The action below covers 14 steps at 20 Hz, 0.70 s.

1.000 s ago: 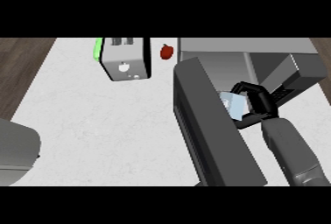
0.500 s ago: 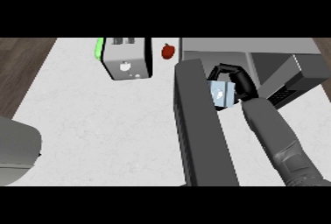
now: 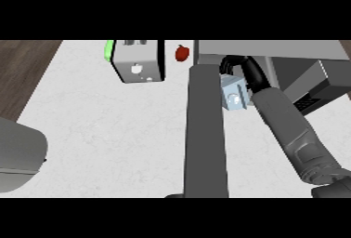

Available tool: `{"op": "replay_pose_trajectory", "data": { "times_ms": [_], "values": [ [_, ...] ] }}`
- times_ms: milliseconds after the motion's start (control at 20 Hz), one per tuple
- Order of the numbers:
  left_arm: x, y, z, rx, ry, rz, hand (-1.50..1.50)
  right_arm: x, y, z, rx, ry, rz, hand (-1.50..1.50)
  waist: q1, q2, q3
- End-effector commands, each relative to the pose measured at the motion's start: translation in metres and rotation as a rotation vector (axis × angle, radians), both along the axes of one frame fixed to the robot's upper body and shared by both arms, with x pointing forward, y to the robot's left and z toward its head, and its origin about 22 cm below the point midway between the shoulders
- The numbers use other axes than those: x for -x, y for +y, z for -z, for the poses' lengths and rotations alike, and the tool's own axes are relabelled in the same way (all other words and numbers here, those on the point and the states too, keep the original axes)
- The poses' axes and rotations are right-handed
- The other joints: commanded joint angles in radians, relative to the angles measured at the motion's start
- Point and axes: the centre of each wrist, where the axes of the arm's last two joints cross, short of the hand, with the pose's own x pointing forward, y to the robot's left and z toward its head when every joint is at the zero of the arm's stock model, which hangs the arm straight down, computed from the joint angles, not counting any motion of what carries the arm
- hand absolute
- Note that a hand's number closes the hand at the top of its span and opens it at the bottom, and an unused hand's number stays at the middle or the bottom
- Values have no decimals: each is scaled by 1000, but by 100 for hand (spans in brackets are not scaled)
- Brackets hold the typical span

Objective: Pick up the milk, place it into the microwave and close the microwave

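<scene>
We are looking steeply down at a pale speckled counter [image 3: 116,135], with a strip of dark wood floor [image 3: 24,69] showing along the upper left of the frame. Our right forearm [image 3: 291,135] is running from the lower right corner up toward the upper middle, and our right hand [image 3: 240,65] is sitting at the mouth of the microwave [image 3: 274,49], whose grey body is filling the upper right. The black fingers are curling over the top of the milk [image 3: 233,95], a small pale blue carton, so we are holding it from above; how far the thumb is wrapping round it we cannot tell, since the wrist is covering that side. The milk is hanging just below the hand, at the front edge of the microwave's opening, squeezed between our forearm on its right and the open microwave door [image 3: 205,135] on its left. That door is standing out as a long dark grey slab reaching from the upper middle down to the bottom edge of the frame.

In the upper left middle a white toaster [image 3: 140,62] with a green side is sitting on the counter, and a small red fruit [image 3: 182,52] is lying just right of it, beside the microwave. A grey rounded shape [image 3: 17,160] is filling the lower left edge; we cannot tell what it is.
</scene>
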Motion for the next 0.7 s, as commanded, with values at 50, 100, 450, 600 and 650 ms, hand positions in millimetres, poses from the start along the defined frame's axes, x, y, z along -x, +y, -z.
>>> {"op": "replay_pose_trajectory", "data": {
  "times_ms": [50,100,450,600,650],
  "values": [
    [-7,-1,3,-4,-21,26,-150,-6,24,-7,18,-32,90,150,44,20,2],
    [-20,-2,8,20,-14,18,-150,-8,42,-13,14,-42,89,150,30,20,2],
    [-19,-4,4,18,-25,64,-150,-16,22,-27,60,-161,279,150,73,34,3],
    [-21,-4,3,15,-25,47,-150,-15,16,-26,147,-237,274,150,75,37,3],
    [-28,-10,4,7,-25,66,-150,-17,18,-30,164,-221,284,150,78,46,3]
  ]
}}
